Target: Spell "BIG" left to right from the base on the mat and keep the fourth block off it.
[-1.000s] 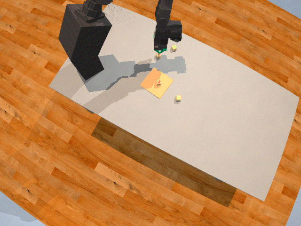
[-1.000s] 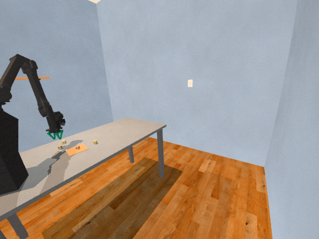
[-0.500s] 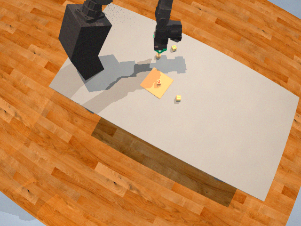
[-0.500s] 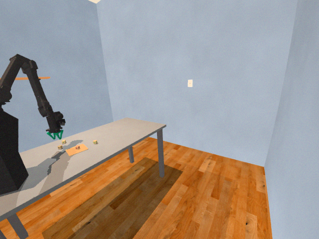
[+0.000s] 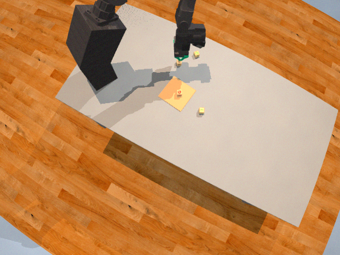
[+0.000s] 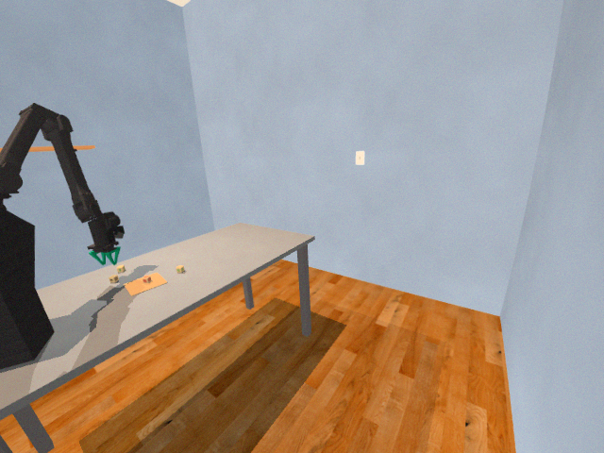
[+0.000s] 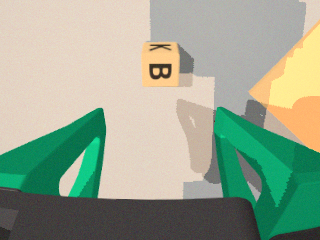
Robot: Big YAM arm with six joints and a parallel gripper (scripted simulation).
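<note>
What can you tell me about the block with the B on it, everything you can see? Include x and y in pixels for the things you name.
The B block [image 5: 179, 63] [image 6: 113, 279] [image 7: 160, 65] is a small pale-tan cube, wooden by its look, with dark letters. The wrist view shows a B on one face and a K on the adjoining one, both lying sideways in that picture. It sits flat on the table, off the orange mat, near the mat's corner. Nothing but the table touches it; the gripper's green fingers stand apart above, not around it.

From my station I see a black, jointed arm [image 5: 184, 20] [image 6: 72, 165], a boxy dark pedestal [image 5: 78, 20] [image 6: 14, 293], and green, triangular, cut-out fingers [image 5: 184, 57] [image 6: 115, 255] beneath a dark housing [image 5: 181, 48] [image 6: 103, 236] [image 7: 130, 220] behind the jaws
</note>
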